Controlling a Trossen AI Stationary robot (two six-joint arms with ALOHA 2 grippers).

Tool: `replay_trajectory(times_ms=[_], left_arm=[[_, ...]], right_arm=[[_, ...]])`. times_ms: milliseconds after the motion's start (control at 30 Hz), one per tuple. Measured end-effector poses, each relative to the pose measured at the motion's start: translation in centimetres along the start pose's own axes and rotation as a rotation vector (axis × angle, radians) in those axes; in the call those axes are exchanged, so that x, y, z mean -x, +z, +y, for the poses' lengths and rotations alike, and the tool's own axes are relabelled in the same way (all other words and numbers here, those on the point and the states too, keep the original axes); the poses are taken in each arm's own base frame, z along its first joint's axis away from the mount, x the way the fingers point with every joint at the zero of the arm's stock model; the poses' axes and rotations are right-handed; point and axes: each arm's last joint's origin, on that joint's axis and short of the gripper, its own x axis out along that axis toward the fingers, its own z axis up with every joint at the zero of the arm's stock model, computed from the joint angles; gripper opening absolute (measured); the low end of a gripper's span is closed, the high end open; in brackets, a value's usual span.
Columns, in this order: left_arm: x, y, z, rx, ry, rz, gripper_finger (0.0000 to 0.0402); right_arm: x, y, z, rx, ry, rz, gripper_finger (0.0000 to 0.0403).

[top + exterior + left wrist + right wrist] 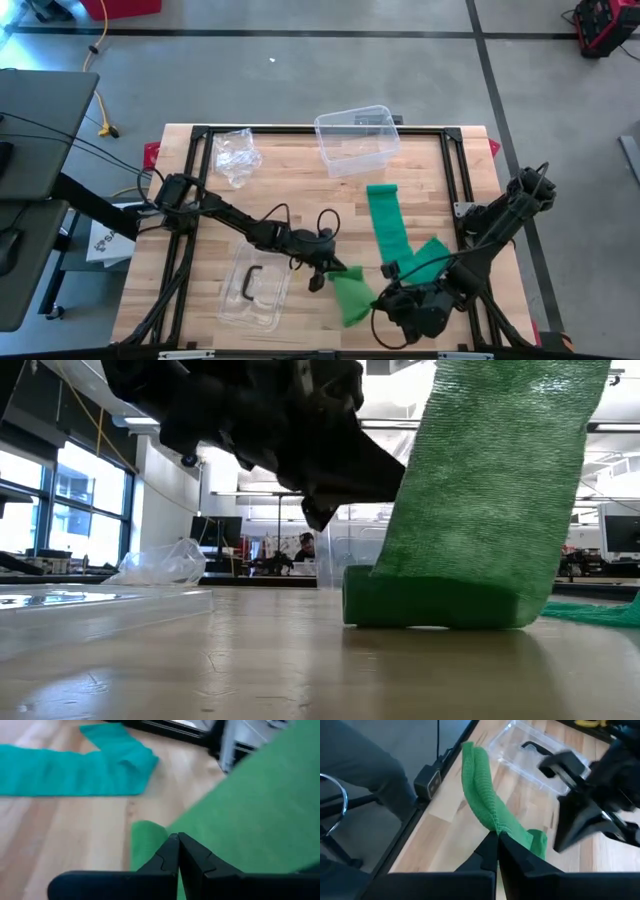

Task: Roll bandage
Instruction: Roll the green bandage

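A green bandage lies on the wooden table. A separate teal bandage (385, 225) lies flat toward the far side, with a fold (432, 255) at the right. The green bandage's rolled end (440, 600) rests on the table near the front edge, and a band (500, 460) rises from it up to my right gripper (497, 834), which is shut on the bandage. My left gripper (178, 839) is shut and hangs just left of the rolled end (146, 836), a little above the table. My right gripper pinches a bunched part of the band (495, 822) between its two fingers, slanting down from the table's right side. The band (350, 295) slopes up from the rolled end on the table to the fingers. My left gripper's shut fingertips stand close beside the rolled end; I cannot tell whether they touch it.
A clear plastic box (355, 140) stands at the far middle, with a crumpled clear bag (238, 155) to its left. A clear tray (255, 285) holding a black piece lies at the near left, beside my left arm.
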Motion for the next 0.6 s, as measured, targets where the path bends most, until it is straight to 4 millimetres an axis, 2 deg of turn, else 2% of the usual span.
replay_trajectory(times_ms=[233,367,600], left_arm=[[-0.7,-1.5,-0.1,-0.028,-0.029,0.070,0.0000],[-1.3,-2.9,1.2,0.026,0.055,0.127,0.0000],[-1.2,-2.9,3.3,0.077,0.165,0.145,0.0000]], right_arm=[[0.0,-0.1,0.0,-0.003,-0.004,0.007,0.0000],[0.0,-0.1,0.1,-0.017,0.009,0.009,0.0000],[-0.3,-1.5,1.6,-0.066,0.095,0.085,0.0000]])
